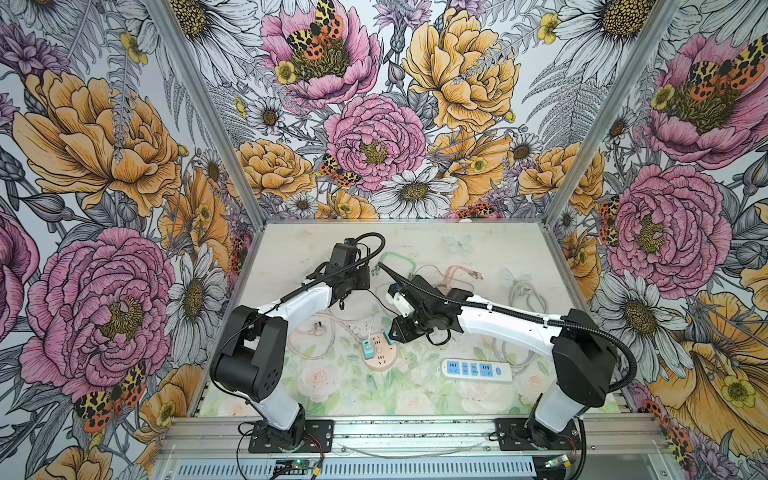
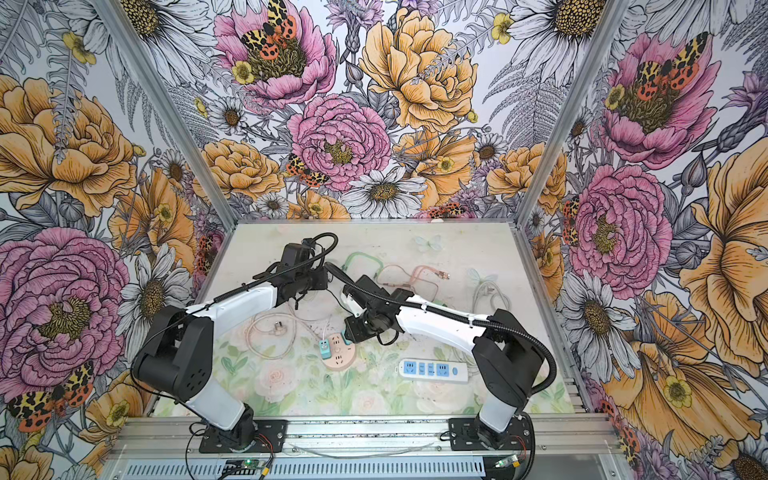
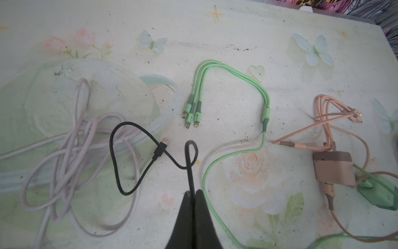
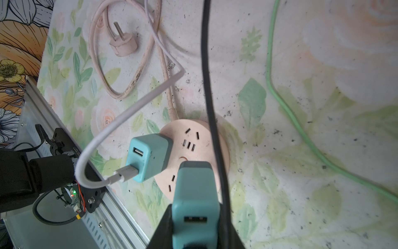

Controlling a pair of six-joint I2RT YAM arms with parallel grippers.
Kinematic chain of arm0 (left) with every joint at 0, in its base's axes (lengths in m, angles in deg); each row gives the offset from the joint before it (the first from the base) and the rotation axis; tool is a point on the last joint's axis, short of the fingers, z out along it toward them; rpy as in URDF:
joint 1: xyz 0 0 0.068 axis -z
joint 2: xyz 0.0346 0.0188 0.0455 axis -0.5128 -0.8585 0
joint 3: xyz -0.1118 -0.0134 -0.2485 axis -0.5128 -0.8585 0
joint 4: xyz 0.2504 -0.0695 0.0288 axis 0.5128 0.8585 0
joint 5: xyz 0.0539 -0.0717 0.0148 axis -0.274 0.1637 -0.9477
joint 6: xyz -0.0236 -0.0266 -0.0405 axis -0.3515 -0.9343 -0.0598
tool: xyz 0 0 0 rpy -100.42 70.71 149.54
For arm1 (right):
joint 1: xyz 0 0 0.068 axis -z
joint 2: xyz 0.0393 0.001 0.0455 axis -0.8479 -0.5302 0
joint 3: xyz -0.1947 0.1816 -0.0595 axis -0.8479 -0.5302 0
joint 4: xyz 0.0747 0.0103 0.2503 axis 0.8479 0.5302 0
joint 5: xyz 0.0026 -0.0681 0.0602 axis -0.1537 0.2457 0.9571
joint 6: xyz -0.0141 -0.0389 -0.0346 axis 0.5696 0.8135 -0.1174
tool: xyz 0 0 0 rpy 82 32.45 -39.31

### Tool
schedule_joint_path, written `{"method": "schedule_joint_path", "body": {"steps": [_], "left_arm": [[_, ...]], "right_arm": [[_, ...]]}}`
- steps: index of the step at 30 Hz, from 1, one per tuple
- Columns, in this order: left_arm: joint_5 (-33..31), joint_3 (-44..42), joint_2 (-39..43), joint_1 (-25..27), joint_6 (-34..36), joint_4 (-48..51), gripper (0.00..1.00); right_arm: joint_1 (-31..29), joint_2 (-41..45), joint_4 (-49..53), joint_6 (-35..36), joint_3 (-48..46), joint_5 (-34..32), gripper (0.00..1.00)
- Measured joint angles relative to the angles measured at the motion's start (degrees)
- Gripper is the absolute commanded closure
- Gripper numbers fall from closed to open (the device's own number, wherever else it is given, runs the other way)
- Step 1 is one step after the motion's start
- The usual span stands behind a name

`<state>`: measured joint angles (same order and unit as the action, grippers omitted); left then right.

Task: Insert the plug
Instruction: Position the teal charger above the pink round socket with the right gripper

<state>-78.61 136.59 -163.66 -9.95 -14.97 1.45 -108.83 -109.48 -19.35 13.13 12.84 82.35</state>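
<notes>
Currently the right hand (image 4: 195, 217) grasps the teal plug (image 4: 195, 187), its long axis aimed at the round socket (image 4: 201, 138) near the counter's front edge. Left hand (image 3: 192, 207), farther off, is clenched on the black cable (image 3: 137, 181).

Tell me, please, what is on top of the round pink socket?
One teal charger, white cable attached, is plugged in. The right gripper holds a second charger over the socket, prongs hidden.

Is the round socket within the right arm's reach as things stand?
Likely yes: the right tool, holding a charger, hovers just above the socket's free slots; the plugged charger sits aside.
</notes>
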Motion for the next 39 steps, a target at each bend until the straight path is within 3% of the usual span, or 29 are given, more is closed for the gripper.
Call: {"method": "schedule_joint_path", "body": {"steps": [39], "left_arm": [[-1.3, -0.7, 0.0, 0.5, -0.4, -0.8, 1.0]], "right_arm": [[-4.3, -5.0, 9.0, -2.4, 6.2, -7.8, 1.0]]}}
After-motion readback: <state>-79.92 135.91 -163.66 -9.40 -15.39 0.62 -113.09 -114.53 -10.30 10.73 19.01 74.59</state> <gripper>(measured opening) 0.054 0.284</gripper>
